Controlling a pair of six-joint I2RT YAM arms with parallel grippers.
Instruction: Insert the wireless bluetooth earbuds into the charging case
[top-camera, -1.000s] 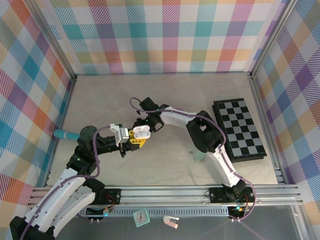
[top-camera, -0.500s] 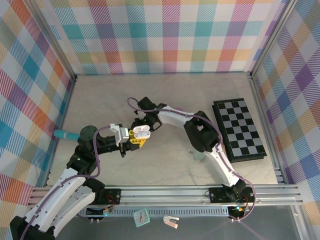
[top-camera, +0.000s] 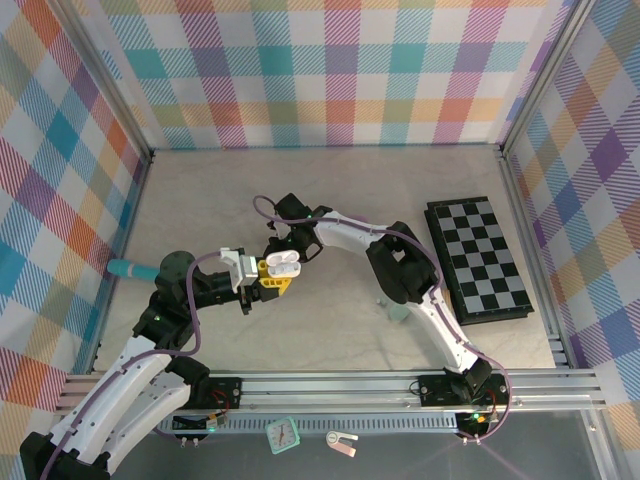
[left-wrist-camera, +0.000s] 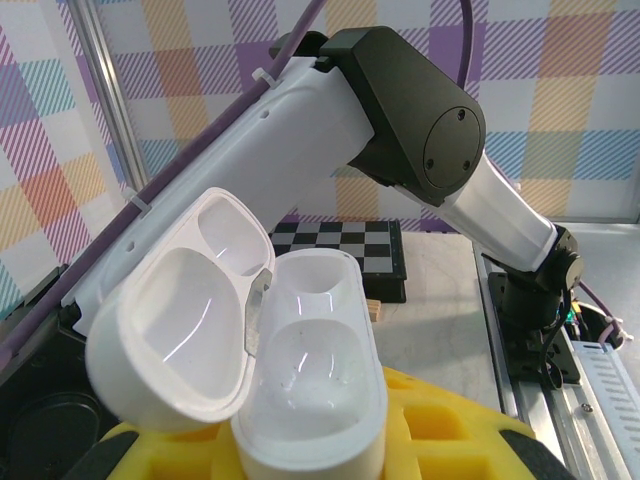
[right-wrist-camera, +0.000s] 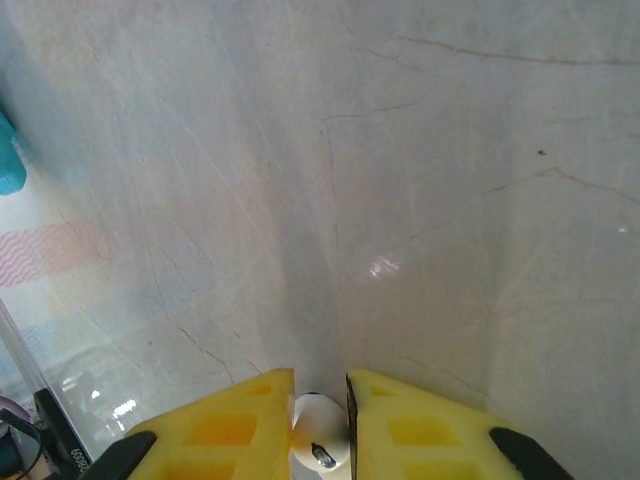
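White plastic, glossy and unmarked: the charging case (left-wrist-camera: 312, 400) sits clamped in the left claw (left-wrist-camera: 300, 440), whose yellow pads are closed tight against its lower body. Its lid (left-wrist-camera: 180, 320) is swung open to the left. The case's long axis runs away from the left wrist camera, so its two wells lie one behind the other, and both look empty.

The right claw (right-wrist-camera: 320, 385) has its yellow fingers (right-wrist-camera: 250, 420) drawn nearly together on a small white earbud (right-wrist-camera: 318, 445), and only the earbud's rounded top shows between them. From above, this claw shows just past the far side of the open case, but it is down at the tabletop, far below it. Its own camera sees bare tabletop (right-wrist-camera: 400, 200) beyond the fingertips, not the wells. The right claw is therefore only closing on the earbud, and the wells lie well above it. My guess is that the earbud must be lifted from the tabletop up over a well before it is lowered.

No brand, label or lettering can be read on the case or earbud.
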